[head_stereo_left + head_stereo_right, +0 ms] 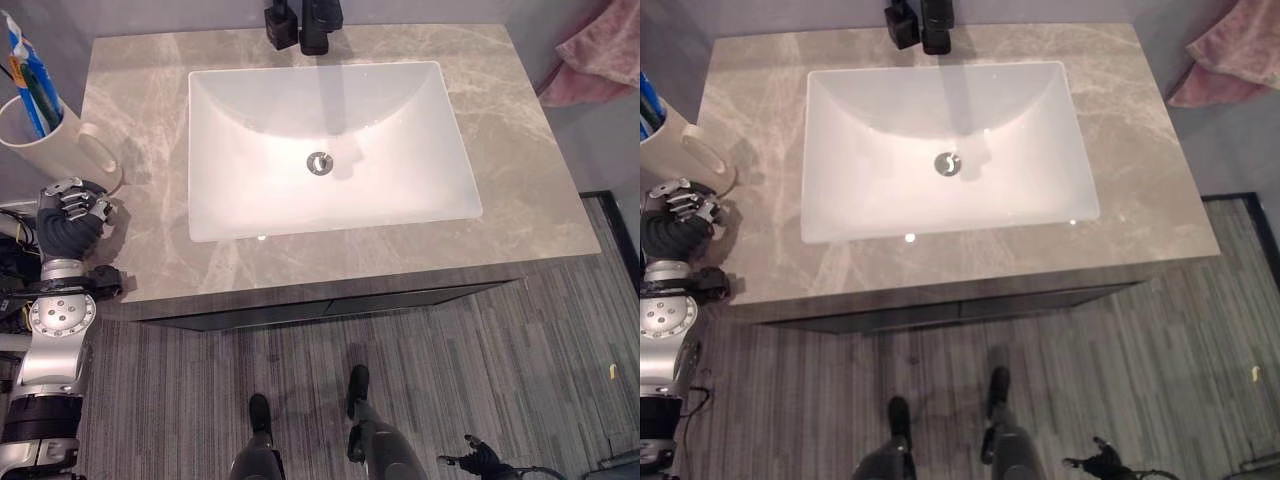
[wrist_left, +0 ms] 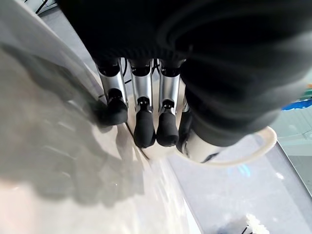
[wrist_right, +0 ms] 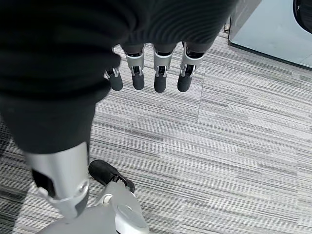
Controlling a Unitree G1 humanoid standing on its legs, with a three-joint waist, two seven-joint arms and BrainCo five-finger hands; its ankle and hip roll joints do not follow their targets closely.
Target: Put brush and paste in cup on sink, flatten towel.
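Observation:
A cream cup (image 1: pixel 48 140) with a handle stands on the far left of the counter. Blue and white brush and paste (image 1: pixel 30 78) stand upright inside it. My left hand (image 1: pixel 70 222) hovers at the counter's left edge just in front of the cup, with closed fingers (image 2: pixel 141 100) that hold nothing. The cup's handle shows just past the thumb. A pink towel (image 1: pixel 600 55) hangs bunched on the wall at the far right. Down by the floor at the lower right hangs my right hand (image 1: pixel 482 458), its fingers (image 3: pixel 158 73) straight and empty.
A white rectangular basin (image 1: pixel 210 200) is sunk into the grey marble counter (image 1: pixel 530 180), with a black faucet (image 1: pixel 305 25) behind it. A dark cabinet front (image 1: pixel 330 305) runs below the counter. Striped grey carpet (image 1: pixel 500 350) covers the floor.

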